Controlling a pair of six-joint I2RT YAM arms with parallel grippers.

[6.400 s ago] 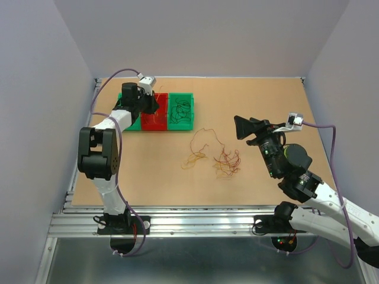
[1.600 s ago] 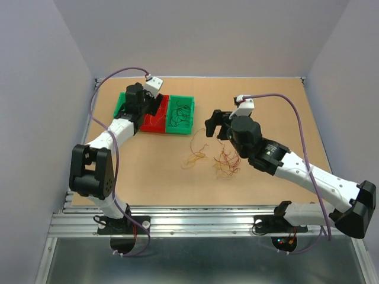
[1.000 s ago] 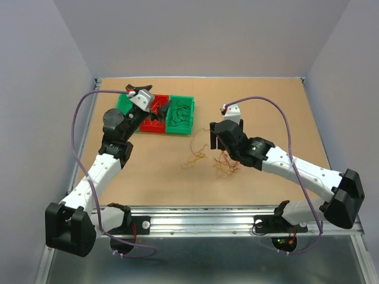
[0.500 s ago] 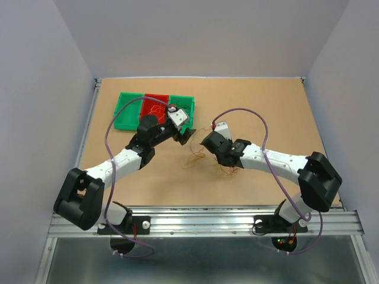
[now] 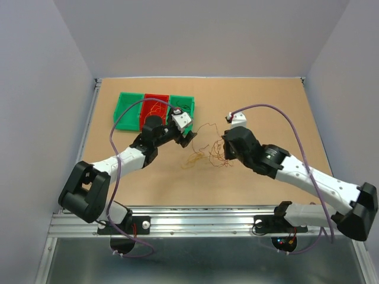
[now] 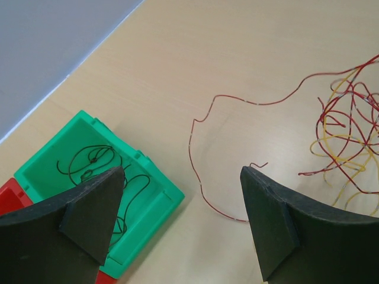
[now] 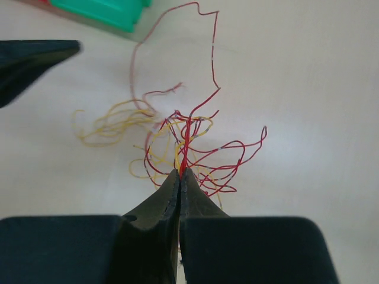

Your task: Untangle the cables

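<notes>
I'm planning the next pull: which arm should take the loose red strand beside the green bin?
Left. The left gripper is open with the loose red strand right in front of it, whereas the right gripper is shut on the tangled clump, anchoring it.

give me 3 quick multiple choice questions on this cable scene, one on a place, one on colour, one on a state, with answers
1. Where do the dark green wires lie?
A. on the bare table
B. in the green bin
C. in a gripper

2. Which colours make up the loose tangle beside the bin?
A. blue and white
B. only green
C. red and yellow

3. How is the right gripper?
A. shut on red strands
B. wide open
C. out of view

Answers:
1. B, the left wrist view shows them curled inside the bin.
2. C, the right wrist view shows red and yellow strands mixed.
3. A, its jaws meet with red strands pinched between them.
</notes>
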